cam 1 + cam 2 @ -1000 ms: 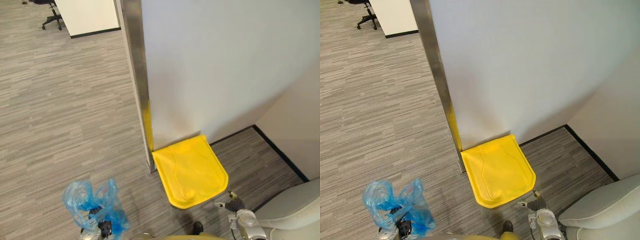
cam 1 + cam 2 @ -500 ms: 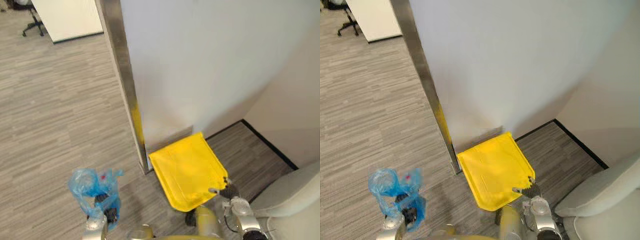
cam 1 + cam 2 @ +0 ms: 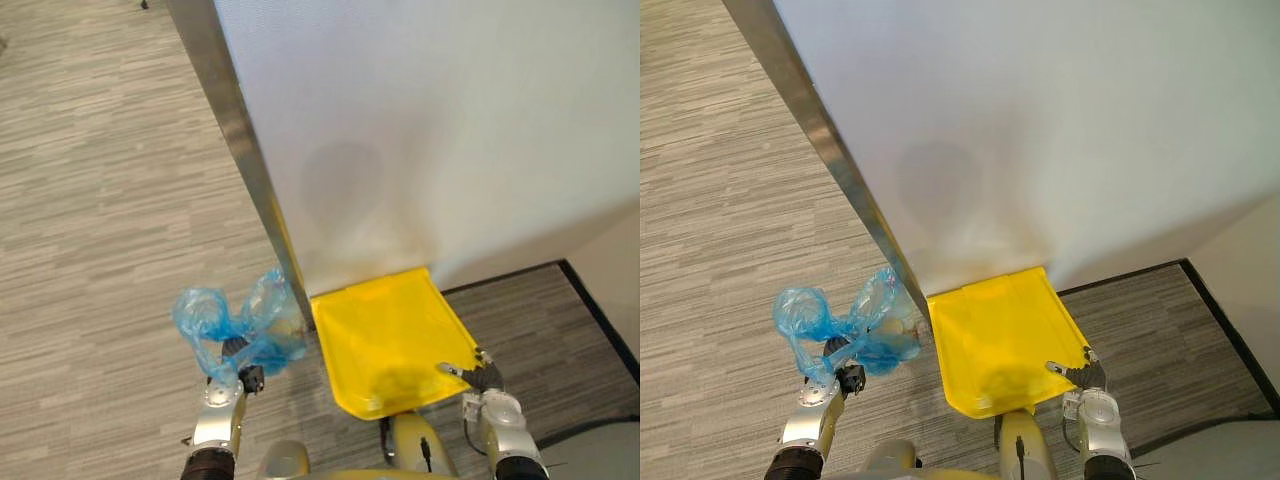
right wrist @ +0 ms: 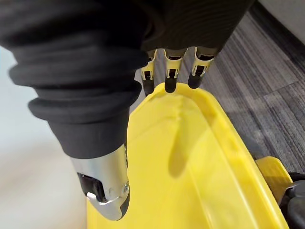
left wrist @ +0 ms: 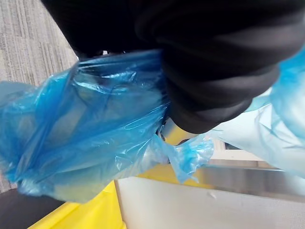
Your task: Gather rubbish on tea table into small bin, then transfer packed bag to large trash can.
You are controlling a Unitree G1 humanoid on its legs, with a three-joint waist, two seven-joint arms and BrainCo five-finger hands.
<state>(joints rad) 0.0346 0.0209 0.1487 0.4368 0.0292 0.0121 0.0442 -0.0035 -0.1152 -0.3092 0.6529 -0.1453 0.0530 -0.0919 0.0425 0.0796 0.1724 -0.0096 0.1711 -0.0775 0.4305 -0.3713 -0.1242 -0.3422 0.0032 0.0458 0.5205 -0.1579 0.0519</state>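
Your left hand (image 3: 228, 385) is raised at the near left, its fingers curled round the gathered neck of the crumpled translucent blue plastic bag (image 3: 225, 318), which bunches up above the fist with pale rubbish showing through its right side. The bag sits over the grey striped carpet (image 3: 90, 200), just left of the flat yellow plastic lid of the large trash can (image 3: 385, 335). Your right hand (image 3: 487, 390) reaches forward at the near right, its fingers (image 4: 167, 76) straight and side by side, dark tips at the lid's near right rim and holding nothing, thumb apart below them. Directly beyond the lid stands a white partition wall (image 3: 430, 130); its brushed-metal edge post (image 3: 235, 140) comes down between bag and lid. A black skirting strip (image 3: 600, 310) runs along the far right.
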